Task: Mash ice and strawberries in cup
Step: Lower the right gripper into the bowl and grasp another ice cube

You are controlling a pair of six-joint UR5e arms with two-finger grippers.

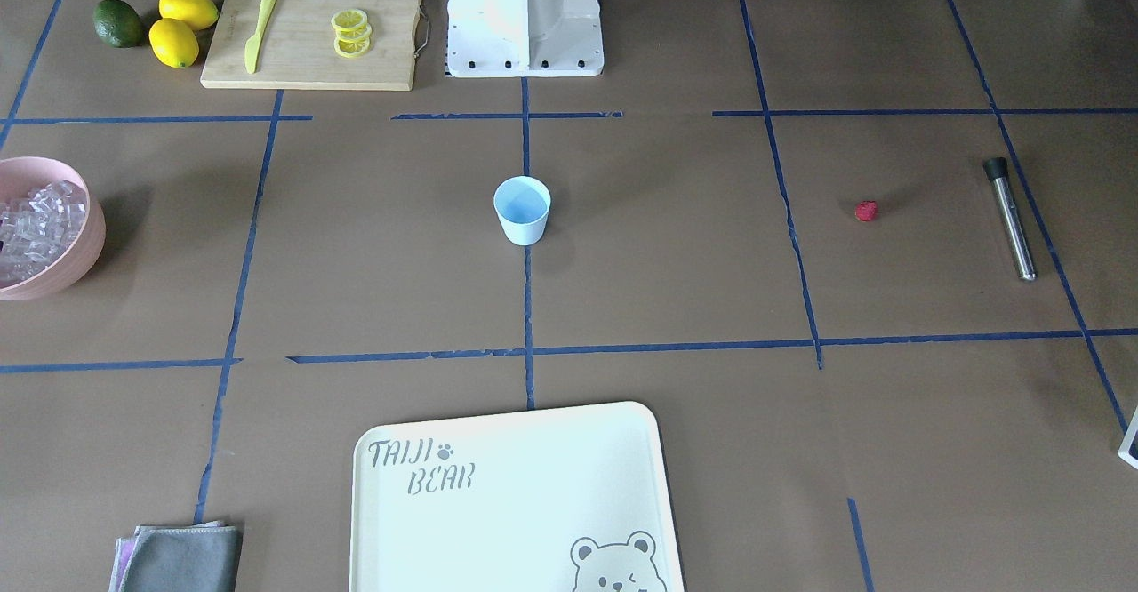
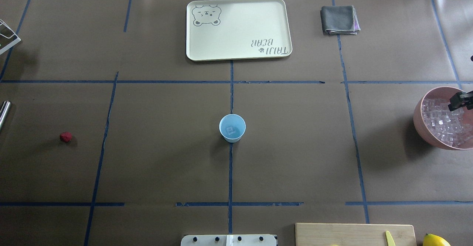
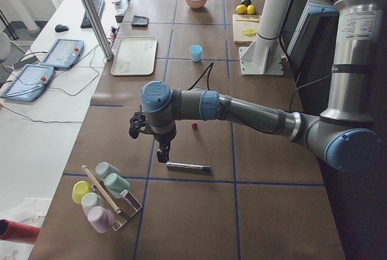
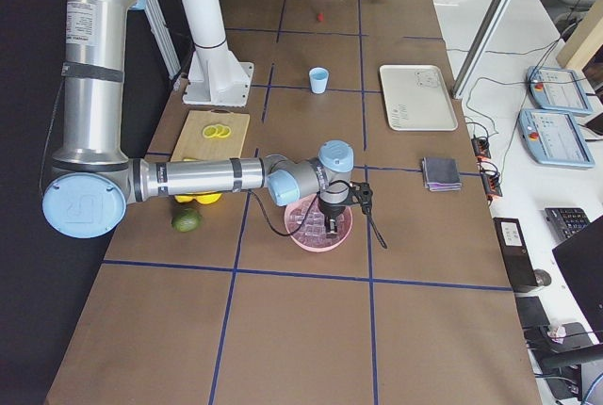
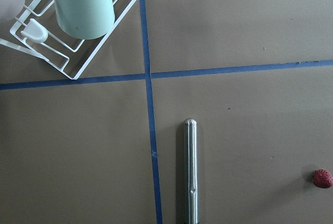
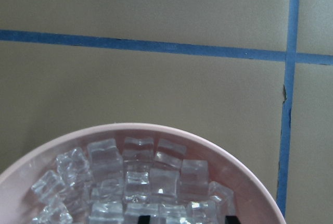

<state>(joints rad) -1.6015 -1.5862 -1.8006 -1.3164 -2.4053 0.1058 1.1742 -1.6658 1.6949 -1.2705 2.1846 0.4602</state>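
Observation:
The pale blue cup (image 1: 522, 210) stands upright at the table's centre, and the overhead view (image 2: 232, 127) shows one ice cube (image 2: 231, 130) in it. The pink bowl (image 2: 419, 118) holds several more ice cubes (image 6: 140, 177). My right gripper (image 6: 187, 220) hangs open just above that ice, with its fingertips (image 6: 144, 219) apart at the bottom edge of the wrist view. The strawberry (image 1: 866, 211) lies alone on the table, and a steel muddler (image 5: 190, 172) lies near it. My left gripper (image 3: 162, 154) hovers over the muddler. I cannot tell whether it is open or shut.
A cream tray (image 2: 192, 28) and a grey cloth (image 2: 338, 19) lie on the far side. A cutting board (image 1: 391, 41) carries lemon slices (image 1: 350, 33) and a yellow knife (image 1: 259, 30), with lemons (image 1: 173, 43) and a lime (image 1: 117, 23) beside it. A rack of cups (image 5: 78, 15) stands beyond the muddler.

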